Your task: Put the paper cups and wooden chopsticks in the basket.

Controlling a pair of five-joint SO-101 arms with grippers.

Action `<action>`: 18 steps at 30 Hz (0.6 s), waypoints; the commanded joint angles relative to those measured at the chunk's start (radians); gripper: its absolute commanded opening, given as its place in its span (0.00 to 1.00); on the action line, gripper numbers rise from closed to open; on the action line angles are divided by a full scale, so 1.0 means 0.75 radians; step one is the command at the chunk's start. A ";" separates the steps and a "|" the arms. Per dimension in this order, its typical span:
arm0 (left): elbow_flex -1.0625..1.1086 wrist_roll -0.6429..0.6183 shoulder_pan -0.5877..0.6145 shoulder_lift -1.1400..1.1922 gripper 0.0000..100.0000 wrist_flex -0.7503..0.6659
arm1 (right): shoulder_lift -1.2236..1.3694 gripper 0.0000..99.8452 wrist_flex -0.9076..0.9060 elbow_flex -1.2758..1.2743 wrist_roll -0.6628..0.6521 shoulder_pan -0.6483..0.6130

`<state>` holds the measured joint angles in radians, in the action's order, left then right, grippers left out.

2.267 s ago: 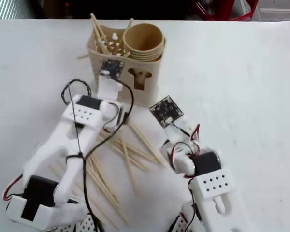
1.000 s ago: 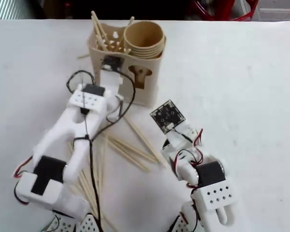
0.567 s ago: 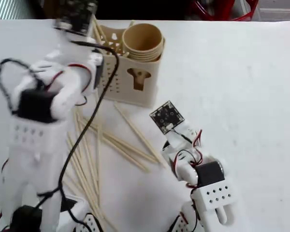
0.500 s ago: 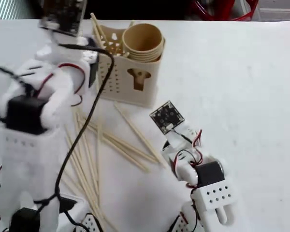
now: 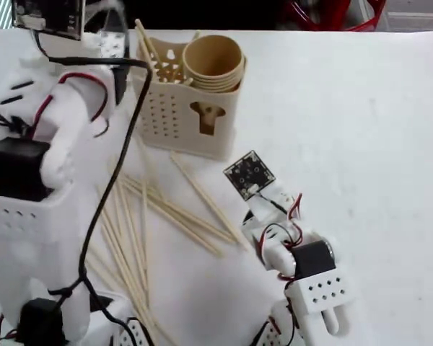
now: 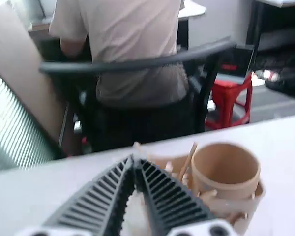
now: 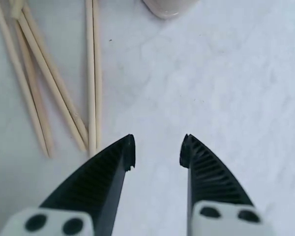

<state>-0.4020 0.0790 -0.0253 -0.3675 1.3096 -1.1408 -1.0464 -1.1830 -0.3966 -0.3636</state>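
The left gripper (image 6: 133, 164) has lifted clear of the basket (image 5: 166, 119), jaws together; the right gripper (image 7: 157, 150) rests parted beside chopsticks (image 7: 92, 73).

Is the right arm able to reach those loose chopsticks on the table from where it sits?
Probably yes: its open end effector hangs just beside the loose chopsticks, with only table between them.
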 commanded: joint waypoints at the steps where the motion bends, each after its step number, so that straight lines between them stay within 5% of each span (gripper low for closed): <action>1: -0.008 0.014 0.183 -0.015 0.02 0.436 | -0.007 0.16 -0.015 0.006 0.000 0.005; 5: 0.272 0.094 0.515 -0.028 0.05 0.509 | -0.003 0.16 -0.015 0.014 -0.014 0.003; 11: 0.931 0.368 0.983 -0.017 0.08 -0.029 | 0.138 0.22 -0.140 0.176 -0.100 -0.130; 18: 1.506 0.644 1.259 -0.015 0.08 -0.571 | 0.723 0.26 -0.152 0.649 -0.102 -0.343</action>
<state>0.6045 0.4994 0.8462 -0.3659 1.0610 -0.7772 -1.1554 -0.8761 -0.4626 -0.5754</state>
